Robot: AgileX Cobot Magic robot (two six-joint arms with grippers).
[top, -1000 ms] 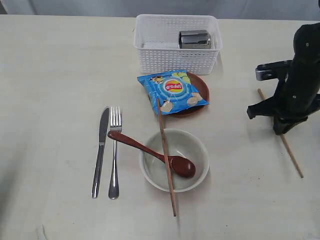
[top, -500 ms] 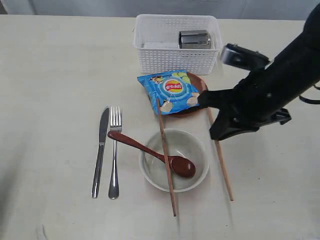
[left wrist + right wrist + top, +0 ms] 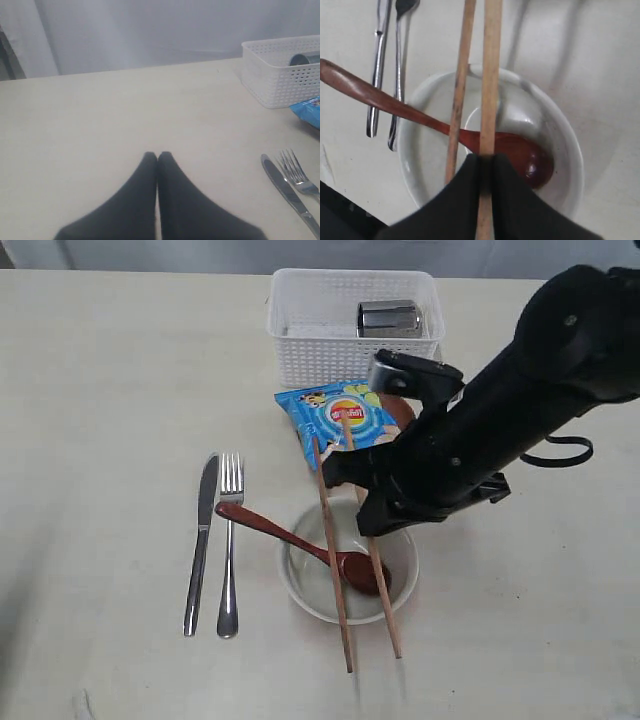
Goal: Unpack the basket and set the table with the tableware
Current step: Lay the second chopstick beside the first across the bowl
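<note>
Table: wide pale cream-beige wooden tabletop, carrying everything listed below.
Basket: white rectangular plastic basket with lattice sides, near the table's far edge, about midway along it.
Cup: shiny steel cup, lying on its side inside the basket, at its right end.
Plate: round brown plate, just in front of the basket, mostly covered.
Chip bag: blue foil chip bag, lying on the plate.
Bowl: off-white round bowl, toward the table's near edge, in front of the plate.
Spoon: dark red wooden spoon, head inside the bowl, handle over the bowl's left rim.
Knife: steel table knife, flat on the table left of the bowl.
Fork: steel fork, just beside the knife, between it and the bowl.
Resting chopstick: pale wooden chopstick, lying across the bowl, far end on the chip bag.
Held chopstick: second wooden chopstick, alongside the first over the bowl; contact with the rim cannot be told.
Right gripper: black gripper, above the bowl, jaws clamped on the held chopstick.
Left gripper: black gripper, over bare table left of the knife, jaws pressed together, holding nothing.
</note>
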